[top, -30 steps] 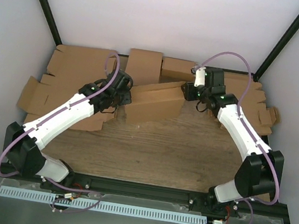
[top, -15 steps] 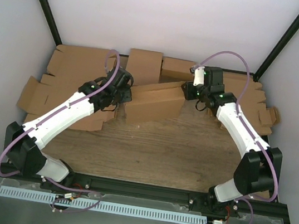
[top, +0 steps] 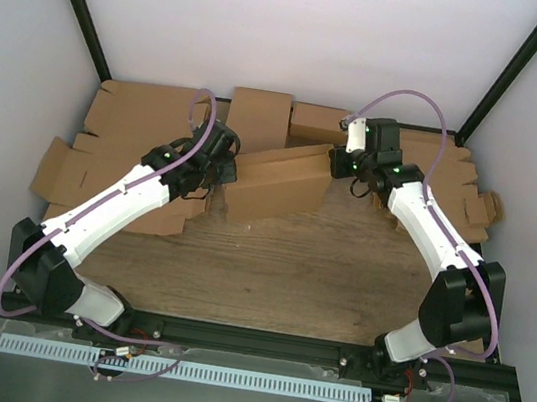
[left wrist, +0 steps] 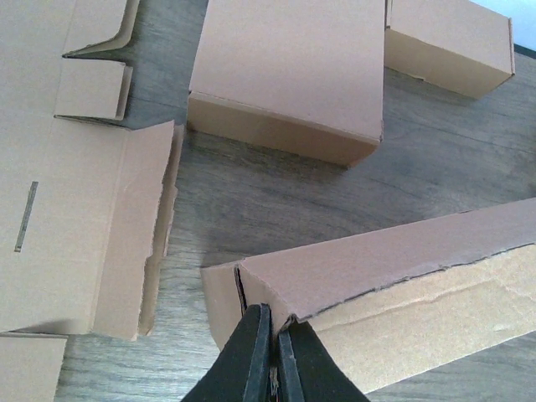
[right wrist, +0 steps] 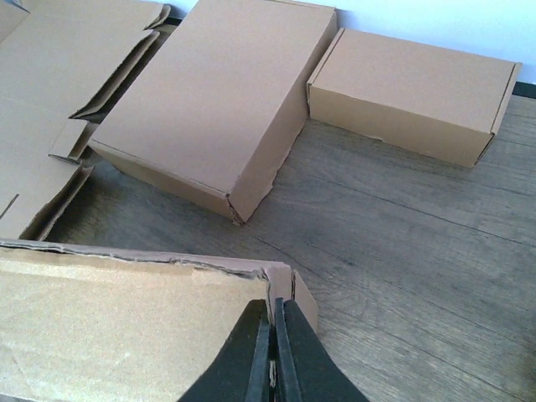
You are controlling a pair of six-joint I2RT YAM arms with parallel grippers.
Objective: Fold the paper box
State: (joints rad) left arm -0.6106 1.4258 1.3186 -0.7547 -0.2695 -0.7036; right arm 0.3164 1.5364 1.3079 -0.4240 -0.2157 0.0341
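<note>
We hold the paper box (top: 279, 184) by both short ends, so the step in hand looks like squaring up the shell and getting its end walls to stand. To do that well, we would keep both pinches firm without crushing the board. We would move the two arms together so the long wall neither twists nor buckles, and stay low over the bench (top: 269, 262) so a slip costs little. The ragged top edge of the long wall suggests the corrugated board creases easily, so we would bend it along its scored lines only.

The left fingers (left wrist: 249, 362) are closed tight, their tips meeting at the corner where an end wall joins the long wall. A thin edge of board seems caught between them. The right fingers (right wrist: 243, 360) are likewise closed, tips on the upper edge of the end flap at the other corner. The box sits slanting at mid-bench between the two wrists, in front of two closed cardboard boxes (left wrist: 289, 67) and near the flat blanks (left wrist: 75, 218). We cannot tell whether it rests on the bench or hangs just above it.
</note>
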